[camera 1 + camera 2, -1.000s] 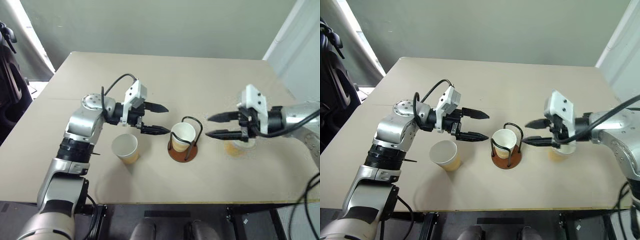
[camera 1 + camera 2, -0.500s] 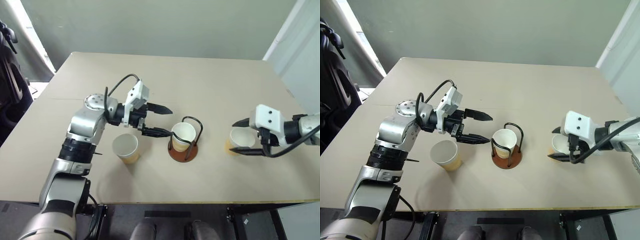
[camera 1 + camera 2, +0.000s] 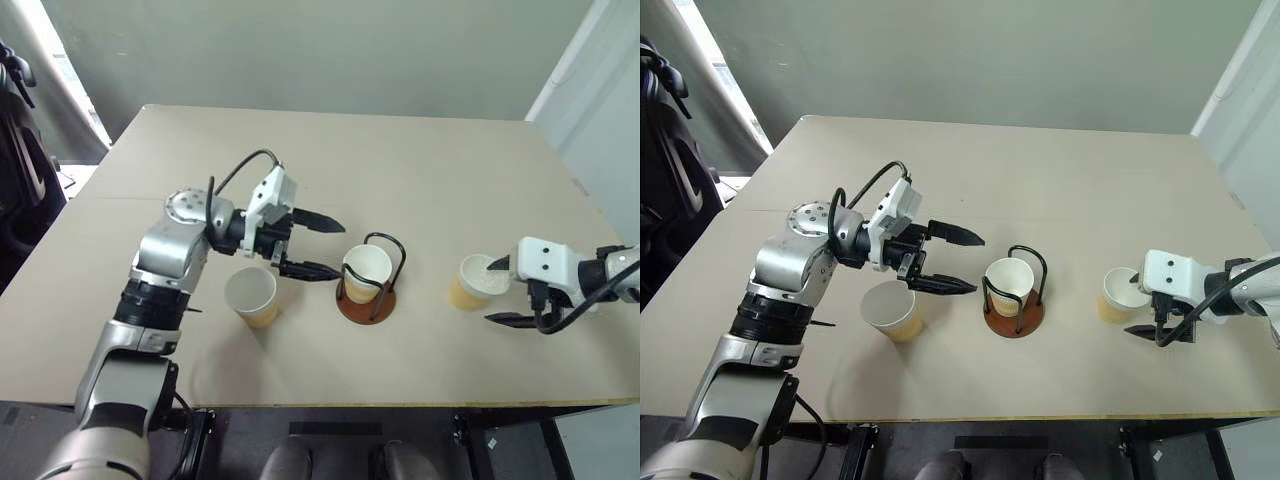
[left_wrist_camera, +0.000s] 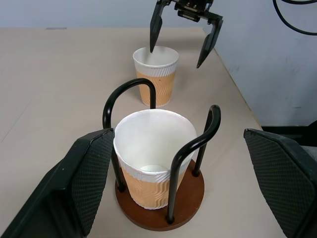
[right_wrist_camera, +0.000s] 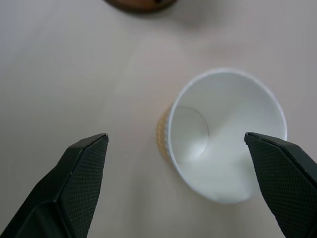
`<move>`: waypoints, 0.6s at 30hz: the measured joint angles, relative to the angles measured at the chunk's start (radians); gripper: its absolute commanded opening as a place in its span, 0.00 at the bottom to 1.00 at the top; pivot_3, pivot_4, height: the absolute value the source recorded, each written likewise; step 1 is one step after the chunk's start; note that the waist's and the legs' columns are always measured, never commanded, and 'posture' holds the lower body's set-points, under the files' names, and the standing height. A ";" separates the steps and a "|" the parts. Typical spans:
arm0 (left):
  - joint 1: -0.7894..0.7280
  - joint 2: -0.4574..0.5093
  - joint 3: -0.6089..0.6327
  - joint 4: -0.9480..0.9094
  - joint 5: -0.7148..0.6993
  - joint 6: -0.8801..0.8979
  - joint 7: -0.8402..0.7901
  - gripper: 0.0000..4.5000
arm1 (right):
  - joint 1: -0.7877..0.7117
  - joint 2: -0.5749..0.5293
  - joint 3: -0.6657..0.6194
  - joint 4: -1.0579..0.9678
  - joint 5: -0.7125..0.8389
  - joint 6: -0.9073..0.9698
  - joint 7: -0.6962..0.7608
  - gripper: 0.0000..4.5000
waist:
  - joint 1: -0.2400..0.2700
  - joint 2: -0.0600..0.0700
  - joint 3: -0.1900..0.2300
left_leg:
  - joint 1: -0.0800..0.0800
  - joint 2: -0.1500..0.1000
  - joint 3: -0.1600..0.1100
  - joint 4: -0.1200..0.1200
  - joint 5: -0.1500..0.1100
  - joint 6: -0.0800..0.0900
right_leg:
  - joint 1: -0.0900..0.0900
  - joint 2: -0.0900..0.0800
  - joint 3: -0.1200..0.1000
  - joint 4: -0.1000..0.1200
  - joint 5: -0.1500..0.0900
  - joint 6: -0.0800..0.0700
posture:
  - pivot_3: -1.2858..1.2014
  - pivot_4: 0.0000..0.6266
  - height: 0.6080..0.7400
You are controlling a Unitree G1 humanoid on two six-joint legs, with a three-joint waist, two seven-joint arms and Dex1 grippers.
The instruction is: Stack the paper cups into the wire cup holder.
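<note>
The wire cup holder (image 3: 365, 306) stands mid-table with one paper cup (image 3: 367, 268) upright inside its black loops. A second cup (image 3: 250, 295) stands on the table to its left. A third cup (image 3: 474, 282) stands to its right. My left gripper (image 3: 336, 246) hovers open just left of the holder, pointing at it, with nothing between its fingers. My right gripper (image 3: 492, 291) is open at the right cup, one finger over its rim and one on the near side. In the right wrist view that cup (image 5: 223, 134) lies between the open pads (image 5: 74, 183).
The tan table's front edge (image 3: 330, 405) runs close below the cups. Bare tabletop (image 3: 380, 170) stretches behind the holder. Dark equipment (image 3: 15, 180) stands off the table's left side, and a pale wall panel (image 3: 600, 110) rises on the right.
My right gripper has swung away from the holder to the right and down to the right cup, opening wider. The left gripper has stayed put.
</note>
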 measured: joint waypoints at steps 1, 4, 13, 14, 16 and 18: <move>0.000 0.000 0.000 0.000 0.000 -0.003 -0.001 1.00 | -0.003 0.000 0.011 0.005 -0.011 -0.008 0.001 0.99 | 0.000 0.000 0.000 | 0.000 0.000 0.000 0.000 0.000 0.000 | 0.000 0.000 0.000 0.000 0.000 0.000 | 0.52 0.24 1.00; 0.000 -0.001 0.000 0.000 0.000 -0.013 -0.002 1.00 | -0.018 0.018 0.048 0.031 -0.043 -0.035 0.012 0.99 | 0.000 0.000 0.000 | 0.000 0.000 0.000 0.000 0.000 0.000 | 0.000 0.000 0.000 0.000 0.000 0.000 | 0.52 0.24 1.00; 0.000 -0.004 0.000 -0.001 0.000 -0.022 0.000 1.00 | -0.096 0.069 0.120 0.089 -0.115 -0.075 0.033 0.72 | 0.000 0.000 0.000 | 0.000 0.000 0.000 0.000 0.000 0.001 | 0.000 0.000 0.000 0.000 0.000 0.000 | 0.52 0.24 1.00; 0.001 -0.003 0.000 -0.001 0.000 -0.022 0.000 1.00 | -0.100 0.071 0.127 0.096 -0.121 -0.077 0.038 0.64 | 0.000 0.000 0.000 | 0.000 0.000 0.000 0.000 0.000 0.001 | 0.000 0.000 0.000 0.000 0.000 0.000 | 0.52 0.24 1.00; 0.003 -0.003 0.000 -0.001 0.000 -0.022 0.001 1.00 | -0.108 0.077 0.136 0.105 -0.130 -0.078 0.044 0.47 | 0.000 0.000 0.000 | 0.000 0.000 0.000 0.000 0.000 0.001 | 0.001 0.000 0.000 0.000 0.000 0.001 | 0.52 0.24 1.00; 0.005 -0.003 0.000 -0.001 0.000 -0.022 0.002 1.00 | -0.113 0.081 0.140 0.107 -0.133 -0.079 0.050 0.31 | -0.001 0.000 0.000 | 0.000 0.000 0.000 0.000 0.000 0.001 | 0.001 0.000 0.000 0.000 0.000 0.001 | 0.52 0.24 1.00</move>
